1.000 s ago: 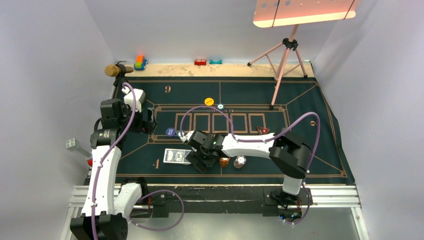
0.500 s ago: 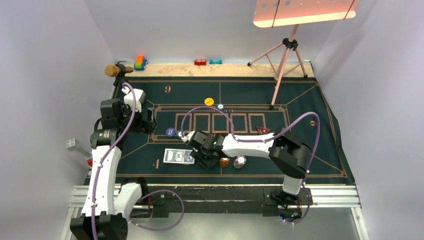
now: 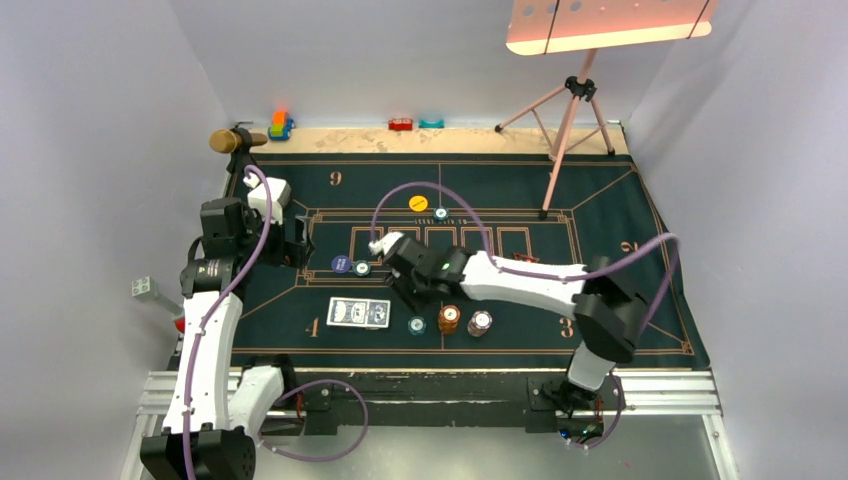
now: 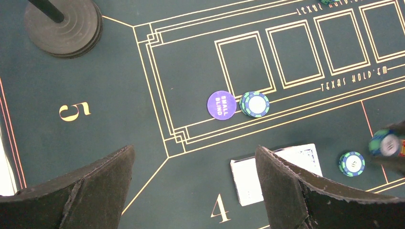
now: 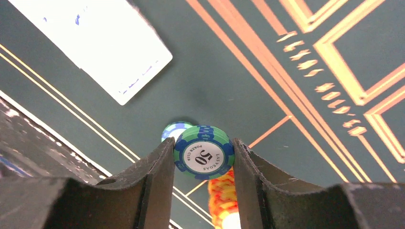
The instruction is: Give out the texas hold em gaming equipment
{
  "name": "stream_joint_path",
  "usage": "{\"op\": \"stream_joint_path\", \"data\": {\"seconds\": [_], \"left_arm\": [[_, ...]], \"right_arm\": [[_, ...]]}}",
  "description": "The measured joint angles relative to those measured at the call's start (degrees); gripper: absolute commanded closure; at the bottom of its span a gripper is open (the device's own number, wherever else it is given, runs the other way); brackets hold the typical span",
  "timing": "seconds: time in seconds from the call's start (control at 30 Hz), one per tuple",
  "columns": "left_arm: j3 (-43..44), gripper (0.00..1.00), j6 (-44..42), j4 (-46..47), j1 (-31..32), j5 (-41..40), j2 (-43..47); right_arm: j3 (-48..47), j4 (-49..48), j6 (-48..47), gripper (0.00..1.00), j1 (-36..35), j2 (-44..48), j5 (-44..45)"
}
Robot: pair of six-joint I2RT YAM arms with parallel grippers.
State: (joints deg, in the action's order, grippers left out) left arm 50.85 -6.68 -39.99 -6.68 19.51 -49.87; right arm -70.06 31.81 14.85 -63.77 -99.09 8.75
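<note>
We look down on a dark green gold-lined felt mat with two white robot arms bolted at its near edge, at 6 o'clock. The right gripper reaches in toward the mat's centre. Its two black fingers are about half closed on a round teal-and-blue chip marked 50.

In the wrist view the fingers pinch the chip's rim at 9 and 3 o'clock. The chip is held nearly level, its printed face turned flat toward that camera, and the number sits slightly askew.

Seen from overhead, the gripper and its chip sit at about 2 o'clock from a blue-backed deck of playing cards. The deck lies flat, with its long axis running from 9 to 3 o'clock.

A row extends from the deck toward 3 o'clock. First comes a flat teal chip lying just beside the deck, then an orange-brown chip stack, then a white-grey striped chip stack.

At 11 o'clock from the deck lies a round navy disc lettered SMALL BLIND, with a second teal chip just beside it at 3 o'clock. Farther toward 12 o'clock lies a round yellow disc. A small red triangle shows partly behind the right forearm.

The left gripper hovers over the 9 o'clock side of the mat. Its jaws are spread fully wide and grip nothing.
</note>
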Motion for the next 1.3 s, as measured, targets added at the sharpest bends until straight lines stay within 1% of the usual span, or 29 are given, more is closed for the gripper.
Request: {"op": "stream_joint_path", "data": {"seconds": [0.1,0.2,0.3,0.37,0.47,0.6,0.77,1.07,1.17,1.2,1.27,1.3], "left_arm": [[0.0,0.0,0.0,0.0,0.0,0.0,0.0],[0.0,0.0,0.0,0.0,0.0,0.0,0.0],[0.0,0.0,0.0,0.0,0.0,0.0,0.0],[0.0,0.0,0.0,0.0,0.0,0.0,0.0],[0.0,0.0,0.0,0.0,0.0,0.0,0.0],[0.0,0.0,0.0,0.0,0.0,0.0,0.0],[0.0,0.0,0.0,0.0,0.0,0.1,0.0],[0.0,0.0,0.0,-0.1,0.0,0.3,0.0],[0.0,0.0,0.0,-0.1,0.0,0.3,0.0],[0.0,0.0,0.0,-0.1,0.0,0.3,0.0],[0.0,0.0,0.0,-0.1,0.0,0.3,0.0],[0.0,0.0,0.0,-0.1,0.0,0.3,0.0]], "right_arm": [[-0.1,0.1,1.2,1.0,4.5,5.7,0.9],[-0.1,0.4,2.8,1.0,11.3,10.8,2.5],[1.4,0.7,5.2,1.0,17.7,13.9,3.9],[5.0,0.9,7.7,1.0,21.7,16.0,4.4],[11.4,2.4,11.6,1.0,25.5,18.4,5.3],[20.2,4.9,18.5,1.0,29.1,21.8,6.1],[28.0,5.6,25.7,1.0,31.8,26.2,6.9],[29.6,3.5,31.4,0.99,35.3,25.2,8.0],[29.8,2.4,32.5,0.93,35.7,23.8,8.9],[30.0,2.1,32.8,0.88,35.7,23.2,9.1],[30.3,1.4,33.3,0.73,35.7,21.9,9.7],[30.4,1.2,33.6,0.62,35.7,21.0,9.9]]}}
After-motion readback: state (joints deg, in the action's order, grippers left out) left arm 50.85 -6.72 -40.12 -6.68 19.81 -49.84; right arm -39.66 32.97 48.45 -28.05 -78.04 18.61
